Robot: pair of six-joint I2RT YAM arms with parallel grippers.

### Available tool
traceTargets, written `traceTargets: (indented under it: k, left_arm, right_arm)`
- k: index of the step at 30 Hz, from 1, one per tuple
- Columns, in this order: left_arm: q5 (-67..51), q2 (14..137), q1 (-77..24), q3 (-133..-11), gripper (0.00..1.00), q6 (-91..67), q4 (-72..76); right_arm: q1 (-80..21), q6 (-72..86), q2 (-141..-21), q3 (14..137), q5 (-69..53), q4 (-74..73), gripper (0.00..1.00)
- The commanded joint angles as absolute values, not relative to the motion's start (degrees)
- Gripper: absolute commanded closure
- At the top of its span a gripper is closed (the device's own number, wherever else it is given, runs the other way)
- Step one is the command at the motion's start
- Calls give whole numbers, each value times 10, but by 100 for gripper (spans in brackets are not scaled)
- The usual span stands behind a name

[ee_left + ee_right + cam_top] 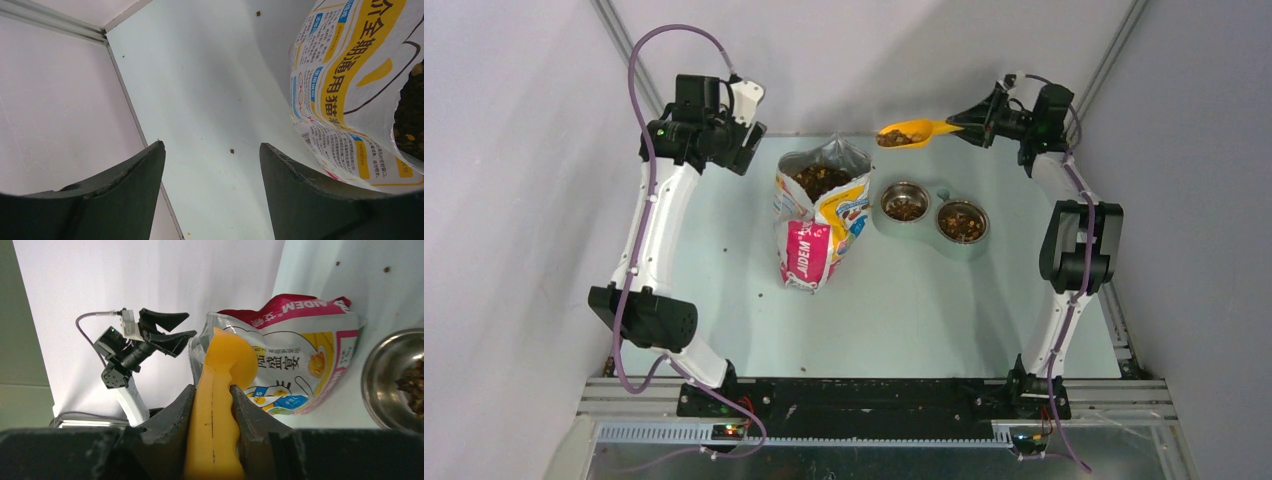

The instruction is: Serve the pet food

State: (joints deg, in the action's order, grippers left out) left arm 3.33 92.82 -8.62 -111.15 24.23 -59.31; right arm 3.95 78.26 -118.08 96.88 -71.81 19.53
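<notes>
Nearest the arm bases, the pale tabletop [904, 320] is bare. Around its middle you have the cat-food bag [819, 225], its pink end toward the near edge and its torn-open mouth toward the far edge. Pet food [822, 180] shows dark brown inside that mouth.

Just right of the bag sits a double feeder [924, 228] with two steel bowls side by side. The left bowl [905, 203] and the right bowl [962, 221] each hold some kibble.

Farther back, over the far edge beyond the right bowl, your right gripper [972, 120] has its jaws clamped on the handle of the yellow scoop [909, 133]. The right wrist view shows the fingers pressed against both sides of that handle. The scoop is held off the tabletop with its cup pointing left toward the bag, and it carries a small load of kibble.

At the far left corner, well apart from the bag's mouth, your left gripper [749, 130] hangs with its jaws wide apart and nothing between them. Its wrist camera looks down between the fingers at bare tabletop. The printed side of the bag is at the right of that view, and a couple of stray pellets [232, 151] lie loose on the surface near it.
</notes>
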Motion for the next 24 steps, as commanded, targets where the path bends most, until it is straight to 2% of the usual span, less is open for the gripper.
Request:
traceTargets:
  k: [1, 8, 17, 24]
  left_arm:
    - [24, 921, -89, -1124, 24, 237, -583]
    - [23, 911, -89, -1106, 24, 236, -578]
    - [21, 906, -91, -1082, 25, 227, -564]
    - [11, 903, -91, -1072, 25, 222, -551]
  right_arm:
    - [61, 764, -1151, 951, -727, 226, 100]
    - [85, 708, -1172, 929, -731, 203, 100]
    - [95, 566, -1191, 927, -717, 64, 100]
    - [91, 355, -1196, 984, -630, -173, 100]
